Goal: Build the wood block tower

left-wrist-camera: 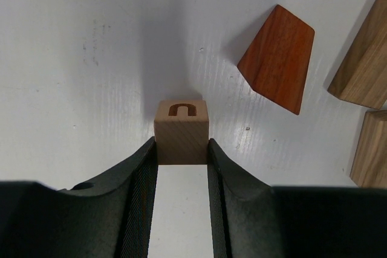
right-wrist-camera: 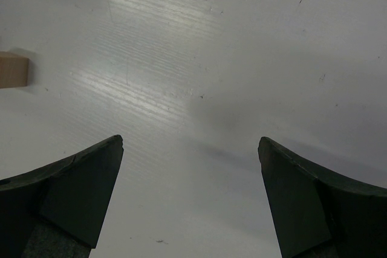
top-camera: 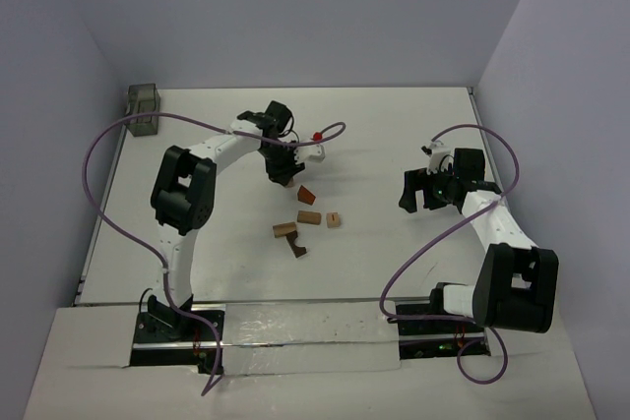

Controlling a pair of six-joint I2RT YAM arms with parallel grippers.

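**Item 1, marked cube** (left-wrist-camera: 181, 132). Light tan wood with an arch-shaped mark cut into its upper face. It is pinched at both sides by the left gripper (left-wrist-camera: 181, 149). Whether it rests on the table (top-camera: 394, 125) cannot be told.

Directions below are read on the top view, with 12 o'clock pointing away from the arm bases.

**Item 2, wedge** (top-camera: 308, 194). Reddish-brown, lying on the table at 4 o'clock from item 1, just beside it but apart.

**Item 3, long cuboid** (top-camera: 309, 215). Light tan, lying flat at 6 o'clock from the wedge, near it but apart.

**Item 4, small cube** (top-camera: 334, 217). Light tan with a dark mark on top. It sits at 3 o'clock from the long cuboid, just beside it.

**Item 5, tan block** (top-camera: 284, 230). It lies at 8 o'clock from the long cuboid, near it.

**Item 6, dark brown piece** (top-camera: 297, 248). It lies at 5 o'clock from the tan block and close to it. Contact cannot be told.

**Location.** Items 2 to 6 lie singly near the table's middle.

**Left gripper.** Clenched on the marked cube and pointing down, at 11 o'clock from the cluster.

**Right gripper** (top-camera: 407, 194). Released, with its jaws spread wide over bare table. It is at 3 o'clock from the cluster and well apart from it.

**Grey container** (top-camera: 144, 98). Translucent, standing at the table's far-left corner, at 10 o'clock and well apart from the blocks.
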